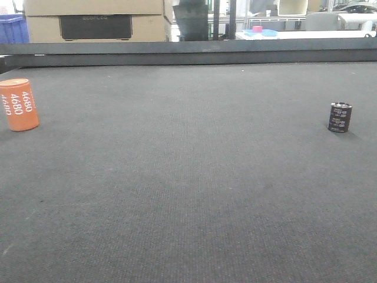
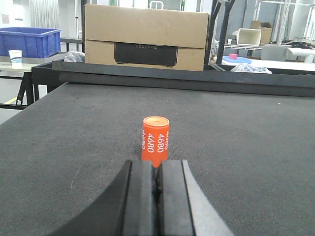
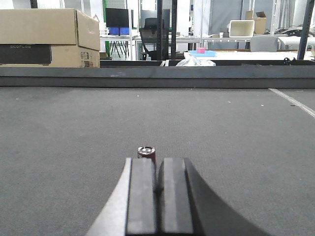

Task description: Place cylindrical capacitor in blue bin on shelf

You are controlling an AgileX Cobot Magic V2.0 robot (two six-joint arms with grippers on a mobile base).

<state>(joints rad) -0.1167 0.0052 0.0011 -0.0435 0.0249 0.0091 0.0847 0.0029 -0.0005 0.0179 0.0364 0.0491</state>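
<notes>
The cylindrical capacitor [image 1: 340,117], a small black-brown cylinder with pale print, stands upright on the dark table at the right. It also shows in the right wrist view [image 3: 146,152], just beyond my right gripper [image 3: 157,169], which is shut and empty. My left gripper [image 2: 157,169] is shut and empty, just short of an orange cylinder marked "4680" [image 2: 155,140]. That orange cylinder stands at the far left in the front view [image 1: 19,104]. The shelf and its blue bin are beyond the table at the left. Neither gripper shows in the front view.
A raised dark rail [image 1: 188,52] runs along the table's far edge. Beyond it stand a cardboard box [image 2: 145,37], a blue crate [image 2: 30,41] with a paper cup [image 2: 15,55], and benches with clutter [image 3: 199,51].
</notes>
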